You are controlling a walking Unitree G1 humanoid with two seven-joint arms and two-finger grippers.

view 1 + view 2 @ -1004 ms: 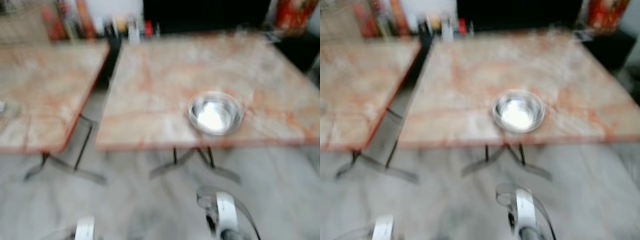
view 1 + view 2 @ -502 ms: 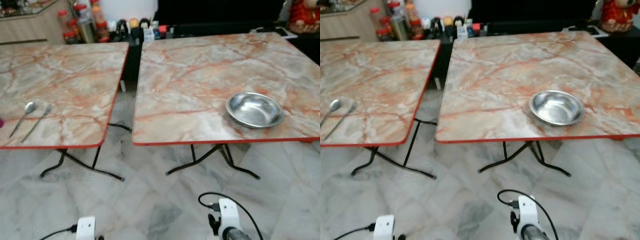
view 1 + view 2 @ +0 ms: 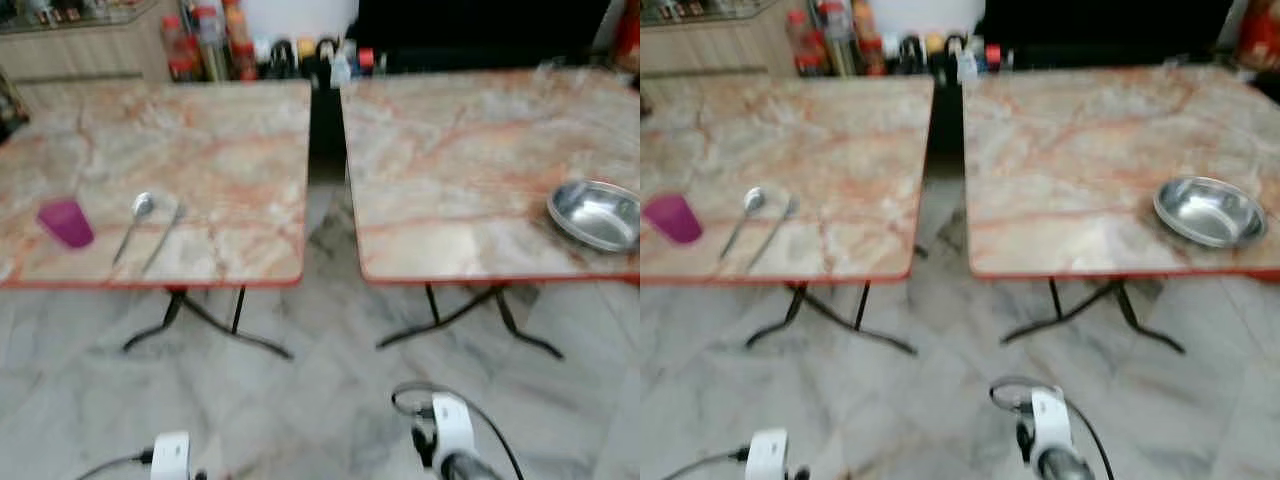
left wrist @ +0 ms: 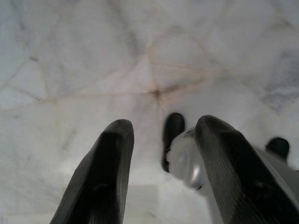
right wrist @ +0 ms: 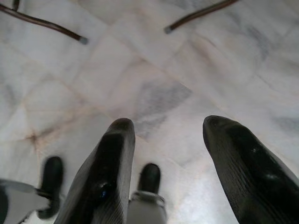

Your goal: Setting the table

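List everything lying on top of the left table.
On the left table lie a purple cup, a spoon and, beside it, a second slim utensil, too blurred to name. Nothing covers its top.

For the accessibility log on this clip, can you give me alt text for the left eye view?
Two marble-patterned folding tables stand side by side on a pale tiled floor, slightly blurred. The left table holds a purple cup, a spoon and a second utensil; the right table holds a metal bowl. Bottles line the back.
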